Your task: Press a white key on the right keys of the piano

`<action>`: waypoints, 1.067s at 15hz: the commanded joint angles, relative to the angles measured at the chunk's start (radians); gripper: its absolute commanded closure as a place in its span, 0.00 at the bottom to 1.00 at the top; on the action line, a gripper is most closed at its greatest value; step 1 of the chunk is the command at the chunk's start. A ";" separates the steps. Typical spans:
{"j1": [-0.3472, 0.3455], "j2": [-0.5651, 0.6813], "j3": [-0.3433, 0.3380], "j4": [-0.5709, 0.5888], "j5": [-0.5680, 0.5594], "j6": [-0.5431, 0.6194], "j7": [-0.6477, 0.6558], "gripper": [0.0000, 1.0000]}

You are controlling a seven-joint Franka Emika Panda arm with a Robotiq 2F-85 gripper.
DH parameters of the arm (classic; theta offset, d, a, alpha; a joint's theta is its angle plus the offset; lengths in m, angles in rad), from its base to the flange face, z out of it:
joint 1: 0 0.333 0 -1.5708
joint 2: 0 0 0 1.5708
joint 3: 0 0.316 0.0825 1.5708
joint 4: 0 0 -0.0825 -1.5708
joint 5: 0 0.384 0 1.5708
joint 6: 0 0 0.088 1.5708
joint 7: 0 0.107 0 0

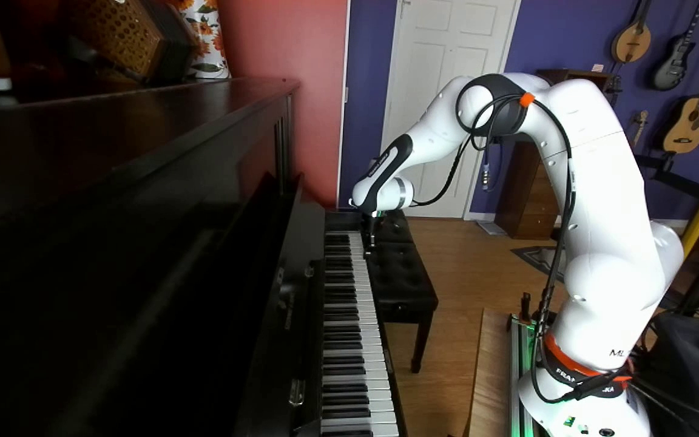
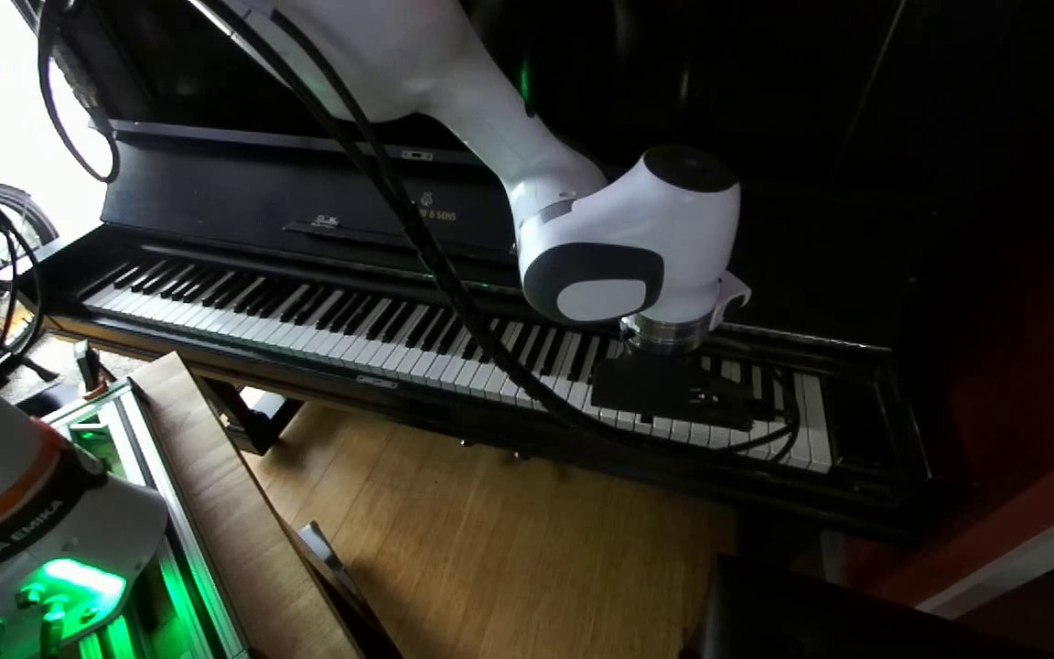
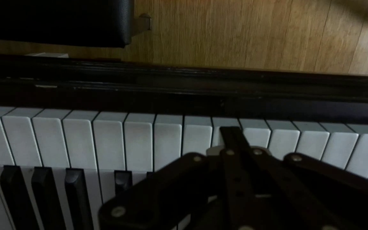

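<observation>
The piano (image 1: 155, 206), an upright in glossy dark wood, is the biggest thing here; in an exterior view it fills the space from seven round to ten o'clock, its keyboard running away from the camera, from six o'clock to near the centre. The white robot arm (image 1: 610, 194) is next in size: its base stands at four o'clock there, and its links arch through two o'clock and bend down toward the far end of the keyboard. The black padded bench (image 1: 401, 273) stands between four and five o'clock, beside that far end; in the wrist view a corner of it shows at ten.

The right keys (image 2: 817, 426), white with shorter raised black ones between them, lie at about four o'clock in an exterior view. In the wrist view they run across from nine to three.

The black gripper (image 3: 231, 129) is over these keys, reaching into the wrist view from five o'clock, its tips toward twelve. It is closed, both fingers together in one narrow bar.

Smallest is the white key (image 3: 225, 122) under those tips, between three and four o'clock. Whether they touch it I cannot tell.
</observation>
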 commanded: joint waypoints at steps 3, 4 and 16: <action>-0.031 0.065 0.040 0.067 0.012 0.010 -0.010 1.00; -0.032 0.071 0.042 0.073 0.012 0.009 -0.008 1.00; -0.044 0.090 0.069 0.091 0.018 -0.009 0.008 1.00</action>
